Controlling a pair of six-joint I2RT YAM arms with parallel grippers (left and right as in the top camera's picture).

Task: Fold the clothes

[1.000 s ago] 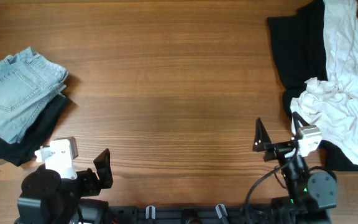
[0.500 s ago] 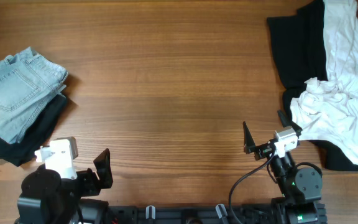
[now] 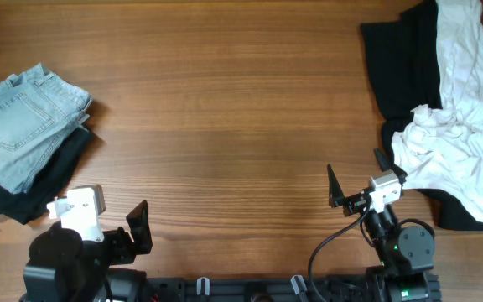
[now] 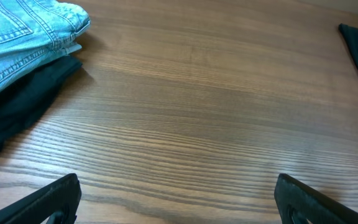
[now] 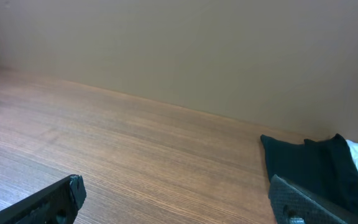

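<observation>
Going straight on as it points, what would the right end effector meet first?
For the right end effector the way looks free over bare table; the black garment lies right of that line, depth unclear.

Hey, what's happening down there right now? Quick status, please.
Left gripper and right gripper: jaws open, empty. White garment crumpled on black garment, untouched. Folded jeans stacked far left. Nothing in the way.

Black left arm (image 3: 57,260) and right arm (image 3: 407,245) bear white blocks (image 3: 384,186) and black jaws.
</observation>
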